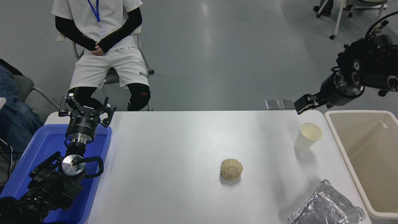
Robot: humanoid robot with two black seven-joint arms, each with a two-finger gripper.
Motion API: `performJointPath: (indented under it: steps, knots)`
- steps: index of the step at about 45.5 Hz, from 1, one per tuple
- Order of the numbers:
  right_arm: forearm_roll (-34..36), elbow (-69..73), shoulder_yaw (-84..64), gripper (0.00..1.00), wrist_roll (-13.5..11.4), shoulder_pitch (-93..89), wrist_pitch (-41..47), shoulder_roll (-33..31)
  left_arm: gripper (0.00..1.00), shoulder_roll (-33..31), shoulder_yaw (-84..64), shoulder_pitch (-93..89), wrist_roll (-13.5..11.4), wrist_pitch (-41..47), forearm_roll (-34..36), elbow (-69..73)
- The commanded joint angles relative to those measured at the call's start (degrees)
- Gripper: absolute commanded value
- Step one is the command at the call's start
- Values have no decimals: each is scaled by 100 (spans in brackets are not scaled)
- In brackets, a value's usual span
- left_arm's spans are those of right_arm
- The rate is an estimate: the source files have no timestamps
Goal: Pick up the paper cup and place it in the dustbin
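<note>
The white paper cup (307, 137) stands upright near the table's far right, its cream inside showing. The beige dustbin (342, 155) stands right of it at the table's right end, a short gap away. My right gripper (304, 105) hangs in the air above and just behind the cup, near the table's far edge, and holds nothing. It is seen side-on. My left gripper (87, 107) is parked at the lower left over the blue tray, open and empty.
A tan crumpled paper ball (231, 169) lies mid-table. A silver foil piece (326, 208) lies at the front right beside the bin. The blue tray (37, 152) sits at the left end. A person (102, 46) sits beyond the table's far left.
</note>
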Motion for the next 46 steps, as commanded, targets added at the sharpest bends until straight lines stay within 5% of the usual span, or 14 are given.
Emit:
performJointPath:
  steps: [1,16,27,46]
  knots:
    - [13,-394,341,100,-57,-600,-21,-119,99,0,0,0,8,0,-7,1]
    - [171,-1923,1423,100,-57,-2148,-214,-208,99,0,0,0,-1,0,-7,1]
    - [171,-2073,1423,100,-57,-2754,-1532,-190,99,0,0,0,-1,0,-7,1]
    - [75,-2319,1317,100,-66,-3211,-1822,-182,99,-9,0,0,-1,-9,-7,1]
